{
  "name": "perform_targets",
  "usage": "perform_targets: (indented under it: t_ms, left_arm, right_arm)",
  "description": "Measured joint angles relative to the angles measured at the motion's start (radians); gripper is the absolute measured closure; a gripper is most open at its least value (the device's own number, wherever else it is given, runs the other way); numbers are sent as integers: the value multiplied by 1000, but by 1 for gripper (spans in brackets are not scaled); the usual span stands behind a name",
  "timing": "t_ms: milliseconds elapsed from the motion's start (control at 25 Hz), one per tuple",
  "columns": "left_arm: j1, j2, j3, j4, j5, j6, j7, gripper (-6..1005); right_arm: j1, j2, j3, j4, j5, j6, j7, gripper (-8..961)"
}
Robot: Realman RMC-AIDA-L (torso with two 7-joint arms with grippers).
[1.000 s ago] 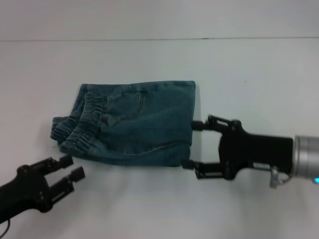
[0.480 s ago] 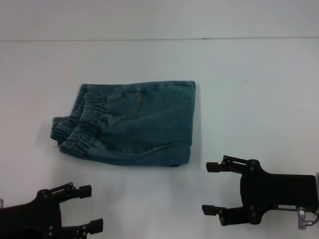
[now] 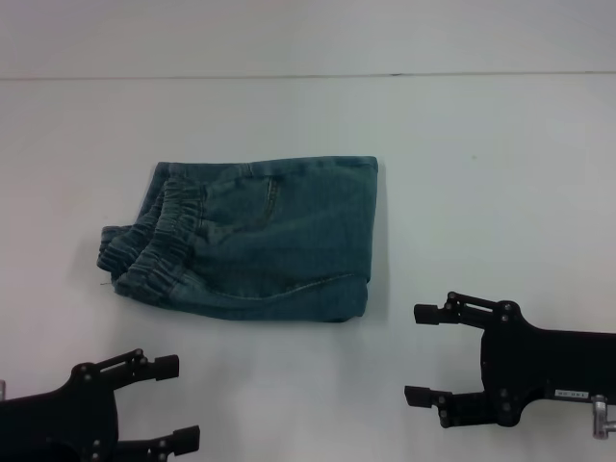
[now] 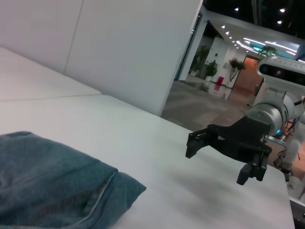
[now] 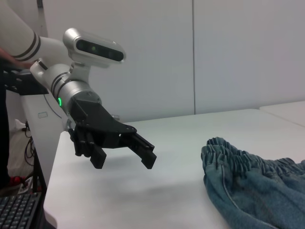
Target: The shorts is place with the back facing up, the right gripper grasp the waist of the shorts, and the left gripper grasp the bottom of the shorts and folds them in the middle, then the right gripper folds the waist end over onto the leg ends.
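Left gripper (image 3: 178,402): nearest the robot, at the head view's lower left corner, raised clear of the table (image 3: 500,173); its two black fingers stand spread apart with nothing between them. The right wrist view shows the same claw (image 5: 126,152) hovering over bare tabletop, a green light on its silver wrist.

Right gripper (image 3: 422,354): at the lower right, a little farther forward than the left one, fingers parted wide and empty, pointing toward the robot's left. In the left wrist view it (image 4: 217,160) hangs above the table, well apart from the cloth.

Shorts (image 3: 265,241): folded into a compact bundle, lying flat near the middle of the table, beyond both grippers and touched by neither. The gathered elastic waist (image 3: 159,241) lies on top at the robot's left end; the folded edge is at the right end. A back pocket seam shows on the upper layer.

Table: white, stretching on to a pale wall behind.
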Motion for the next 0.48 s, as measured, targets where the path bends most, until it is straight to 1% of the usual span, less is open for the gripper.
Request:
perform_targets:
  t_ms: [480]
  left_arm:
    - [-8, 0, -1, -1, -3, 3, 32, 90]
  right_arm:
    - [3, -1, 3, 3, -2, -6, 2, 38]
